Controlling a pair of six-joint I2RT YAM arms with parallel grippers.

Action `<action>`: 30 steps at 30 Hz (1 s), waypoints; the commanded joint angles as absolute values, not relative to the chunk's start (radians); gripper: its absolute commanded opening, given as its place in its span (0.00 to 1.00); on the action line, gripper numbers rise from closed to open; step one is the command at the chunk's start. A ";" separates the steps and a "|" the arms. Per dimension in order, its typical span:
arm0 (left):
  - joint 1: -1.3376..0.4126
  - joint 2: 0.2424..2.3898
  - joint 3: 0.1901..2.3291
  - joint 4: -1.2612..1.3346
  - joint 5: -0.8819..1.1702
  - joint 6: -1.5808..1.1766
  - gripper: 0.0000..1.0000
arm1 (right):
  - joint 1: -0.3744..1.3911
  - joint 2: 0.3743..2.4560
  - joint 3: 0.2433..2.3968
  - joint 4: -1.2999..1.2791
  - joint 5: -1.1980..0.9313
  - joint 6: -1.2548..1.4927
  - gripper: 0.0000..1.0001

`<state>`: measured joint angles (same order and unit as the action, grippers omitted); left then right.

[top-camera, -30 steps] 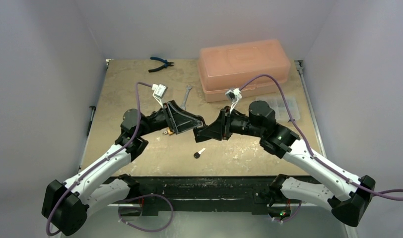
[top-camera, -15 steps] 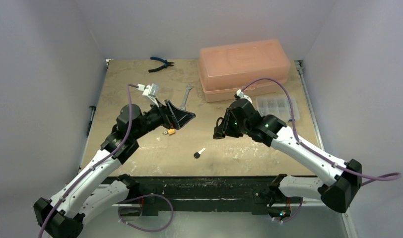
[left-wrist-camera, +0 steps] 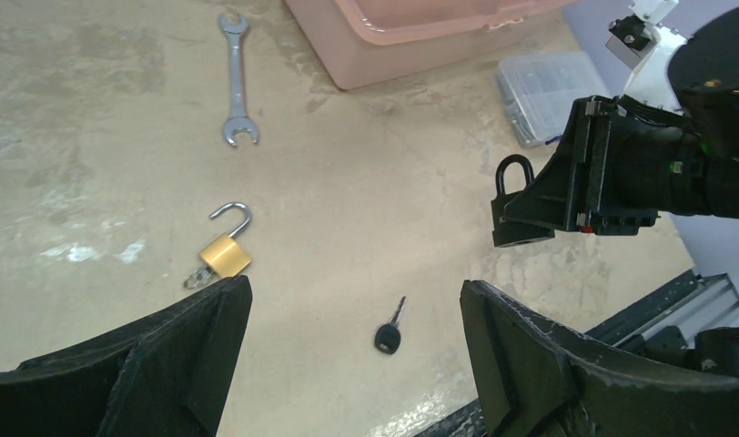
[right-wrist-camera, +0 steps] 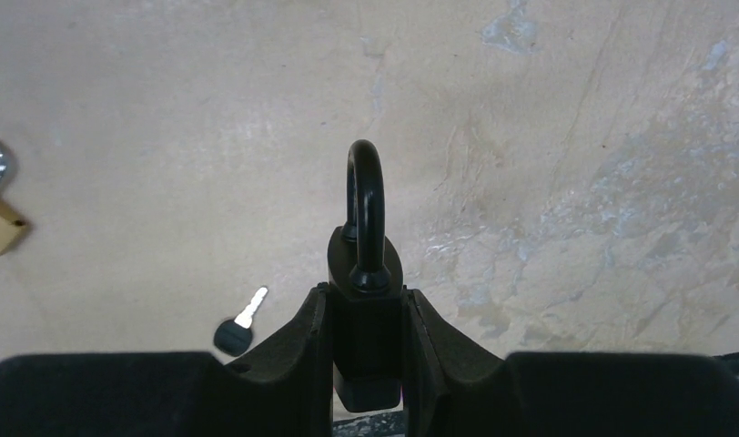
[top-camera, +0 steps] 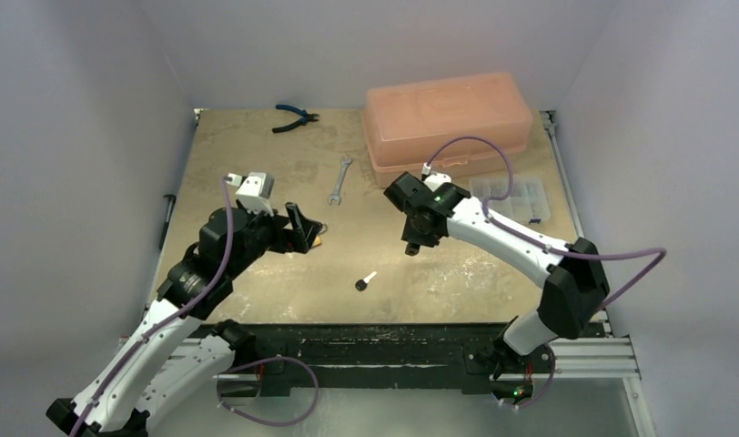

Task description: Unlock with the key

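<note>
**Brass lock dropped open, black one waiting**

The arms have swung apart. The left end effector (top-camera: 304, 229) has released, and the brass padlock (left-wrist-camera: 225, 255) lies just ahead of it on the surface (left-wrist-camera: 348, 182), shackle open. The right end effector (right-wrist-camera: 366, 314) stays clenched on the black padlock (right-wrist-camera: 367, 264), shackle shut. The key (left-wrist-camera: 388, 332) lies loose between them, probably next.

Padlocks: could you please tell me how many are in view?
2. A brass padlock lies on the table with its shackle open; a black padlock is gripped in the right hand. None looks hidden in the open.
</note>
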<state>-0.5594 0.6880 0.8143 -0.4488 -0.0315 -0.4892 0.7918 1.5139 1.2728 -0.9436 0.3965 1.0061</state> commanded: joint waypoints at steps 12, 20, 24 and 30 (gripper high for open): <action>-0.561 0.476 0.734 -0.509 -0.139 -0.421 0.90 | 0.680 1.726 1.395 -0.885 0.451 0.884 0.00; -0.561 0.465 0.727 -0.503 -0.138 -0.410 0.90 | 0.627 1.778 1.390 -0.812 0.426 0.836 0.00; -0.560 0.462 0.727 -0.500 -0.139 -0.406 0.89 | 0.615 1.809 1.399 -0.797 0.423 0.822 0.00; -0.559 0.462 0.726 -0.500 -0.145 -0.404 0.89 | 0.611 1.839 1.390 -0.770 0.407 0.809 0.00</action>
<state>-0.5594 0.4698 0.7265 -0.5255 -0.1345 -0.4255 0.6147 1.8408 1.3495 -0.8127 0.4019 0.8307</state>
